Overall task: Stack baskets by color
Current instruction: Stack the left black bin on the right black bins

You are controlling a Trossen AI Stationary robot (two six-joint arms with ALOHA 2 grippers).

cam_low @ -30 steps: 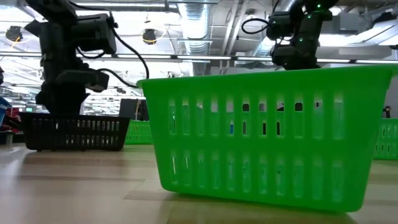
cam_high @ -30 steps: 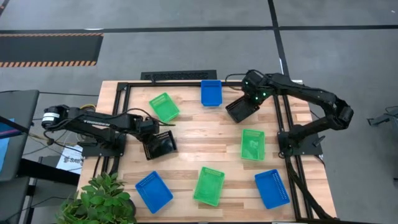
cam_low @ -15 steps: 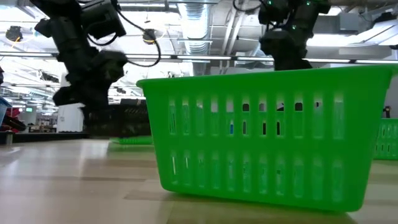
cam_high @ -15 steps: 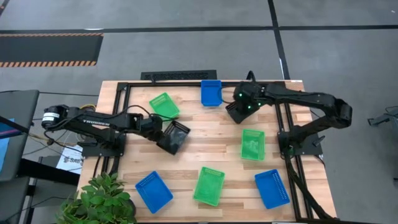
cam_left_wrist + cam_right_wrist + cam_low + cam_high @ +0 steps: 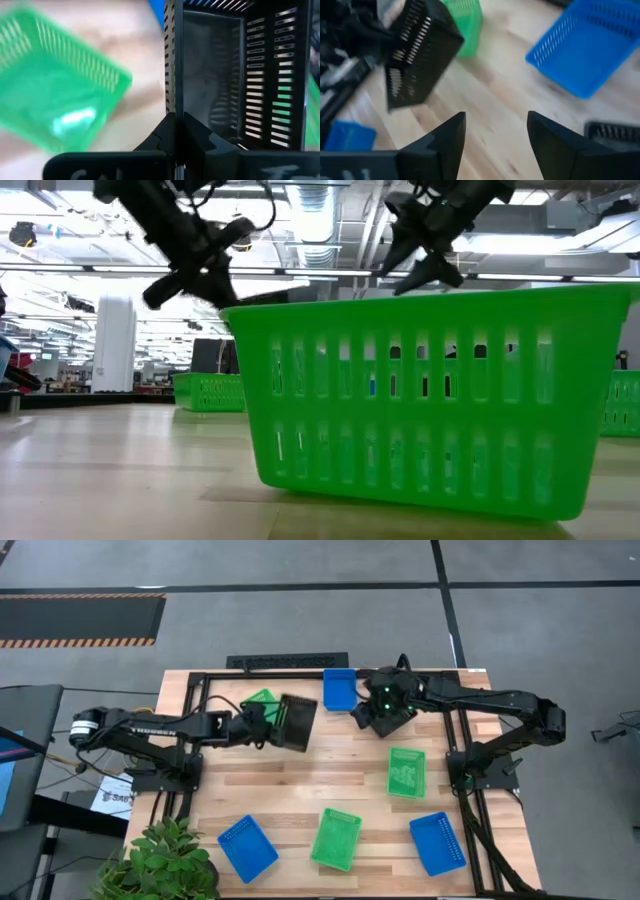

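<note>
My left gripper (image 5: 270,726) is shut on a black basket (image 5: 297,722), which hangs tipped on its side above the table's far left part. Part of a green basket (image 5: 258,703) shows behind it. My right gripper (image 5: 496,131) stands open above the table, right of the far blue basket (image 5: 340,688), with nothing between its fingers. It points toward the left arm. Just beside it a second black basket's rim (image 5: 614,131) shows; in the high view the arm hides that basket. In the low view the left gripper (image 5: 190,268) and right gripper (image 5: 420,262) show above a near green basket (image 5: 420,400). My left gripper pinches one wall of the black basket at its rim (image 5: 173,107), one finger inside the basket and one outside. The basket is lifted clear of the table and turned on its side, its open top facing back toward the wrist.
On the table rest a green basket (image 5: 406,771) at the right, another green basket (image 5: 336,838) at the near middle, and blue baskets at the near left (image 5: 247,846) and near right (image 5: 437,842). A leafy plant (image 5: 160,860) stands off the near left corner.
My left gripper has shut on the black basket's wall, lifted it off the table and carried it up and toward the far edge, rolling it onto its side. My right gripper has swung toward the table's left, tipped up and opened, leaving its black basket.
</note>
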